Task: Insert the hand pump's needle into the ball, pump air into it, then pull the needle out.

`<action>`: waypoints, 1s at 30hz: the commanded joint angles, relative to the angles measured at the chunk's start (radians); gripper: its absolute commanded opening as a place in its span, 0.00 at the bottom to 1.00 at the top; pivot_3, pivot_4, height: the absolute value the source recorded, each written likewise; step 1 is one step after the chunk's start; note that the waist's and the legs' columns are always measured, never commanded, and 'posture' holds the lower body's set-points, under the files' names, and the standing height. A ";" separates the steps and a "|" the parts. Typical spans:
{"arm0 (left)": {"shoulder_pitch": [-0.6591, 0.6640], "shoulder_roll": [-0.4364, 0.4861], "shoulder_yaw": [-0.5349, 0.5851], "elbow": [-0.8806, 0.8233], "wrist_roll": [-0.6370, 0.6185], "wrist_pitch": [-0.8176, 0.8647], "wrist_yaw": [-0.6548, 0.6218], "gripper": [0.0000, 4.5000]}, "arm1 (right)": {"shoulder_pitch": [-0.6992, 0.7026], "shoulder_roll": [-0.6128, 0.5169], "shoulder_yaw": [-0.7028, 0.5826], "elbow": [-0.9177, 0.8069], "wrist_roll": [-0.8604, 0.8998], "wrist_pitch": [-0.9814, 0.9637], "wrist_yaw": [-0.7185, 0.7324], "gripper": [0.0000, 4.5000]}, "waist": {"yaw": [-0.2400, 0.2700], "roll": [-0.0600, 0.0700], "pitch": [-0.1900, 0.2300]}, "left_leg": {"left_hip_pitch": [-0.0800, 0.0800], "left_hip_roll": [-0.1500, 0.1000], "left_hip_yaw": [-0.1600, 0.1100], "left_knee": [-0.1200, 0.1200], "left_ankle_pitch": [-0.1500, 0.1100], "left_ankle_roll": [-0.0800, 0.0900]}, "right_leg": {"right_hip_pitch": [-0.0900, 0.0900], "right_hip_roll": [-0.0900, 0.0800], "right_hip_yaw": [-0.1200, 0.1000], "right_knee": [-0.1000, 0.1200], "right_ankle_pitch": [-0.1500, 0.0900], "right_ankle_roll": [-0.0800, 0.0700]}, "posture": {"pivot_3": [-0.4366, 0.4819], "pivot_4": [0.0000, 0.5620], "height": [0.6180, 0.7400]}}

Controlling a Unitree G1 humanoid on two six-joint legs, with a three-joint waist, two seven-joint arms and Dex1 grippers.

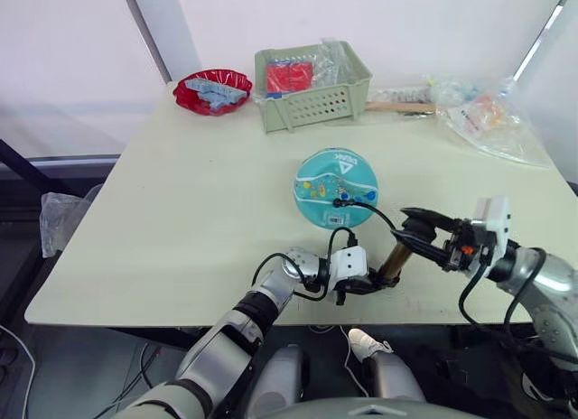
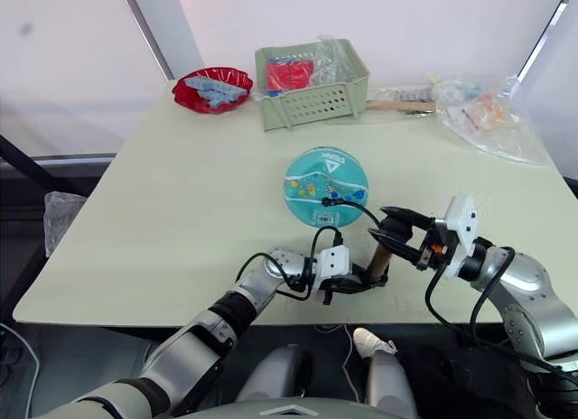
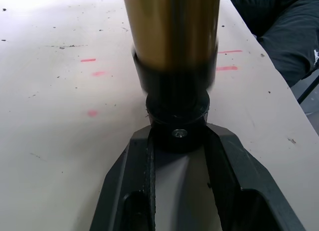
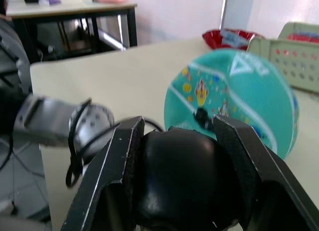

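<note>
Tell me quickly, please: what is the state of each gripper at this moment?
Left gripper: closed on the black lower end of the hand pump.
Right gripper: closed on the pump's black T-handle.

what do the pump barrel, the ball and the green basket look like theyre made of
The hand pump barrel looks like metal with a glossy bronze-gold finish, showing soft reflections; its end cap is matt black, probably plastic. The ball seems to be smooth rubber or vinyl, teal with printed cartoons. The basket looks like moulded pale green plastic with slotted walls.
</note>
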 commanded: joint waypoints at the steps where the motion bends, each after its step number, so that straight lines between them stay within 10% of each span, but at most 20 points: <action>1: 0.034 0.034 -0.027 0.094 0.077 0.040 0.011 0.23 | 0.010 0.007 -0.010 0.010 -0.023 -0.019 0.009 0.41 | 0.000 0.000 0.000 | 0.000 0.000 0.000 0.000 0.000 0.000 | 0.000 0.000 0.000 0.000 0.000 0.000 | 0.48 0.27 0.97; 30: 0.030 0.032 -0.031 0.106 0.082 0.024 -0.003 0.23 | -0.365 -0.285 -0.458 -0.093 0.600 0.396 -0.140 0.41 | 0.006 0.006 0.019 | -0.016 -0.003 -0.001 0.001 0.000 0.001 | -0.012 -0.006 -0.003 -0.001 0.003 -0.003 | 0.48 0.27 0.97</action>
